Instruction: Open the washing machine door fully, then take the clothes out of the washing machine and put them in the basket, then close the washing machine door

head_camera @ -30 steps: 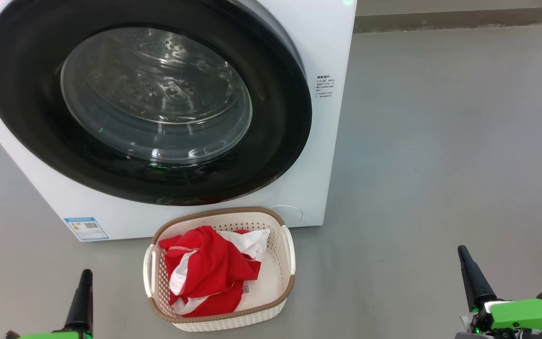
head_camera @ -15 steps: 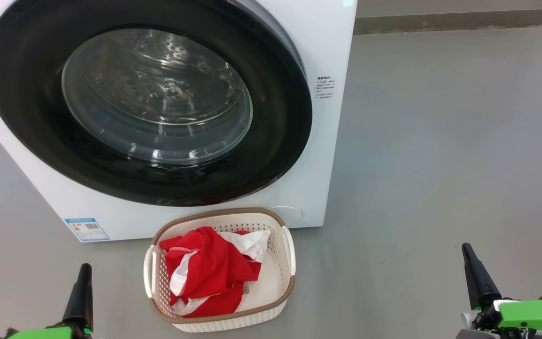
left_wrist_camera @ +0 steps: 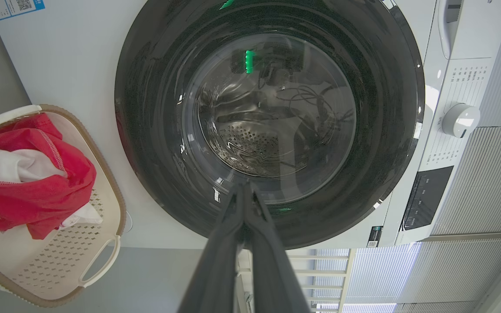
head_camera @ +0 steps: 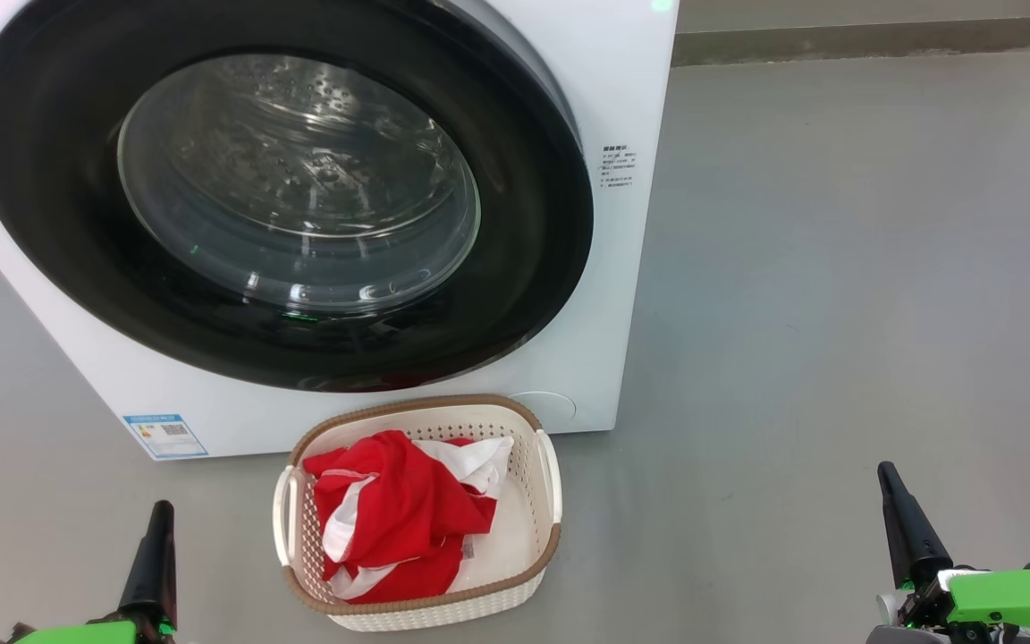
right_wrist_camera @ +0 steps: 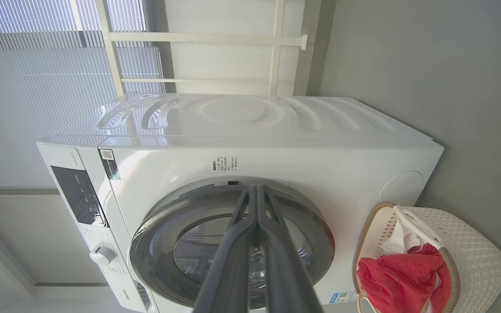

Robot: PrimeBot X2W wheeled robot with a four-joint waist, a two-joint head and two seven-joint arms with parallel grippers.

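Note:
The white washing machine (head_camera: 622, 80) fills the upper left of the head view, and its black-rimmed round door (head_camera: 50, 233) lies flat against the front, closed. Through the glass the steel drum (left_wrist_camera: 250, 143) looks empty. On the floor before the machine stands the cream basket (head_camera: 546, 501), and the red and white clothes (head_camera: 390, 514) lie heaped inside it. My left gripper (head_camera: 160, 512) is shut and empty at the lower left, apart from the basket. My right gripper (head_camera: 883, 470) is shut and empty at the lower right. Both wrist views show the fingers pressed together (left_wrist_camera: 245, 187) (right_wrist_camera: 257, 188).
Grey floor (head_camera: 837, 268) spreads wide to the right of the machine, up to a wall base (head_camera: 882, 40) at the back. The machine's control panel and dial (left_wrist_camera: 460, 119) are at the top of its front. Slatted blinds (right_wrist_camera: 37, 87) and a white frame stand behind it.
Between the earliest frame and half a second ago both grippers shifted slightly upward. Since then nothing has moved.

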